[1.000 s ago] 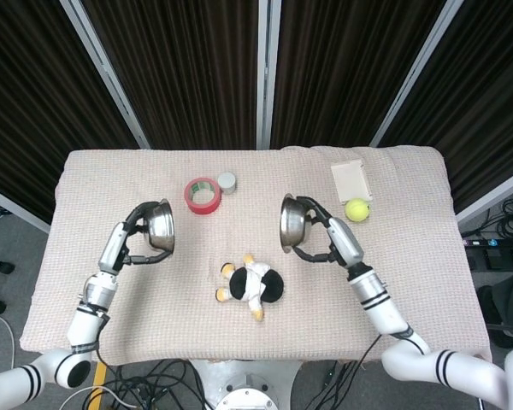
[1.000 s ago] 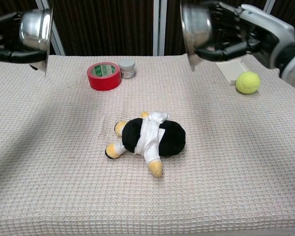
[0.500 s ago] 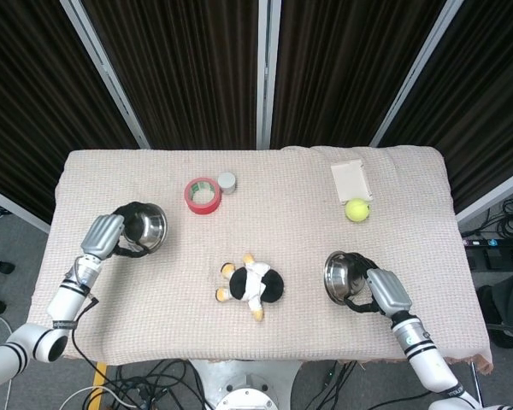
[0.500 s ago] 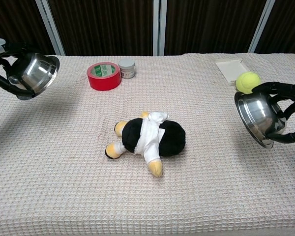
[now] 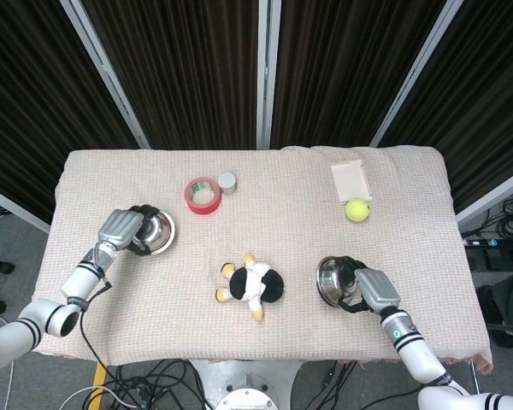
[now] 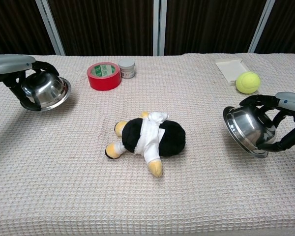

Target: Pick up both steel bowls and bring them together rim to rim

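Note:
Two steel bowls lie far apart. The left bowl [image 5: 156, 231] [image 6: 45, 92] sits low at the table's left side, tilted, with my left hand [image 5: 124, 229] [image 6: 17, 69] gripping its outer wall from behind. The right bowl [image 5: 334, 279] [image 6: 244, 130] is tilted with its mouth toward the centre, low over the cloth at the front right. My right hand [image 5: 369, 289] [image 6: 284, 121] holds it from behind, fingers spread around the outer wall. Whether either bowl touches the cloth I cannot tell.
A black and white plush toy [image 5: 251, 286] [image 6: 149, 137] lies between the bowls. At the back stand a red tape roll [image 5: 202, 196] [image 6: 104, 75] and a small grey jar [image 5: 227, 182] [image 6: 127, 68]. A tennis ball [image 5: 356, 209] [image 6: 248, 82] and white tray [image 5: 351, 180] [image 6: 230, 69] sit back right.
Both hands came down and outward from a raised pose with the bowls. Since half a second ago each bowl has sunk lower toward the cloth and shifted slightly inward.

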`<action>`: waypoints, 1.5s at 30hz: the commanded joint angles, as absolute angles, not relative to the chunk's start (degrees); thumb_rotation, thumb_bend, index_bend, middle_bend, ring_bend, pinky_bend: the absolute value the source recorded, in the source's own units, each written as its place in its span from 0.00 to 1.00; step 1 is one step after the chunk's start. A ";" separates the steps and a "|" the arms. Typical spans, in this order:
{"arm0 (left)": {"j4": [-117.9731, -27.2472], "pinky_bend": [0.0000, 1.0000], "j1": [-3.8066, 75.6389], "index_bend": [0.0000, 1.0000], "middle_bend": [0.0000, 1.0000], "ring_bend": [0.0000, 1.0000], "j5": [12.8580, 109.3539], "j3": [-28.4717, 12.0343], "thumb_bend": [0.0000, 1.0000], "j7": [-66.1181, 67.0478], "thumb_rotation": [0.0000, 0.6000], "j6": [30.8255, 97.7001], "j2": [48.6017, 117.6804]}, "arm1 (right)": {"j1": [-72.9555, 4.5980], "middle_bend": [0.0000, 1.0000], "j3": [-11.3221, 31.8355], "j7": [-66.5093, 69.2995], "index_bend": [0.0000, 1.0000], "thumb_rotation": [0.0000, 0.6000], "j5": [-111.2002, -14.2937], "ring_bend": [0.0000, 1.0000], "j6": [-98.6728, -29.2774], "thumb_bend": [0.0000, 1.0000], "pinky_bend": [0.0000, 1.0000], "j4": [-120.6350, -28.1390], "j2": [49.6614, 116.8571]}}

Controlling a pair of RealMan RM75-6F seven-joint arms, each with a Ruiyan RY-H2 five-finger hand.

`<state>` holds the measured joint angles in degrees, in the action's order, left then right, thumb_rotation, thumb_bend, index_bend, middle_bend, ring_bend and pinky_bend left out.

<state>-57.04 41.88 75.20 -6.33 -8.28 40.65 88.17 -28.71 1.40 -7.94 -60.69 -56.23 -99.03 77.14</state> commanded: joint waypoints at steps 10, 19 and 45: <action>-59.95 0.32 43.24 0.06 0.09 0.11 74.33 -5.20 0.11 -10.23 1.00 35.39 87.01 | -30.65 0.24 2.25 -13.32 0.20 1.00 -55.20 0.13 -54.13 0.16 0.25 -100.05 77.38; -61.38 0.14 42.39 0.00 0.00 0.00 74.90 -5.02 0.02 -11.24 1.00 37.51 86.51 | -29.73 0.00 2.36 -12.17 0.00 1.00 -56.96 0.00 -55.37 0.00 0.00 -100.86 76.78; -81.83 0.14 10.75 0.02 0.03 0.00 74.08 -2.64 0.04 7.83 1.00 92.09 87.08 | -14.47 0.00 8.77 -8.57 0.00 1.00 -75.80 0.00 -91.47 0.01 0.00 -75.97 90.71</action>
